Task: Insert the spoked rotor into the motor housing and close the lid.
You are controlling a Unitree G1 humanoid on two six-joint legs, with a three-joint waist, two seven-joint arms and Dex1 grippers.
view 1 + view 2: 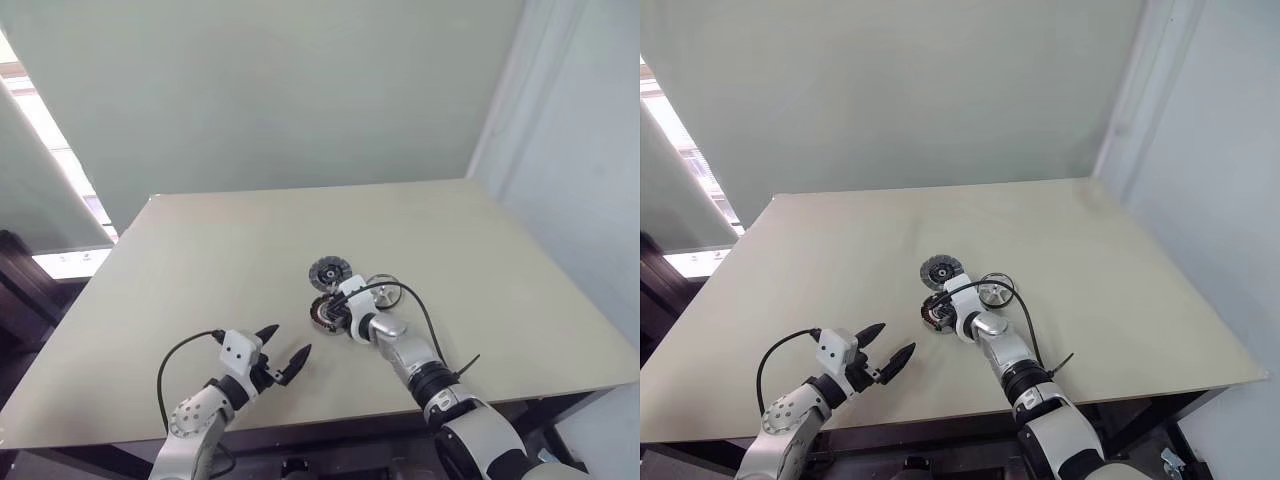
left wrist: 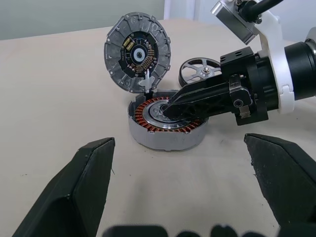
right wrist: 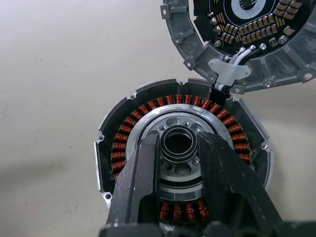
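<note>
The motor housing [image 3: 118, 148], a grey ring lined with copper windings, lies at the table's middle. My right gripper [image 3: 177, 143] reaches into it from the near right. Its two black fingers [image 2: 190, 101] are closed against either side of the housing's central hub. The lid [image 2: 137, 52] stands swung open off the housing's far rim, joined to it by short wires, and its circuit-board face shows. The spoked rotor [image 2: 200, 70], shiny silver, rests on the table just right of the lid. My left gripper [image 1: 289, 341] hovers open and empty near the front edge, left of the housing.
The beige table [image 1: 200, 260] stretches wide on all sides of the parts. Its front edge runs just beneath my left gripper. A black cable [image 1: 415, 300] loops over my right wrist beside the rotor. A pale wall stands behind the table's far edge.
</note>
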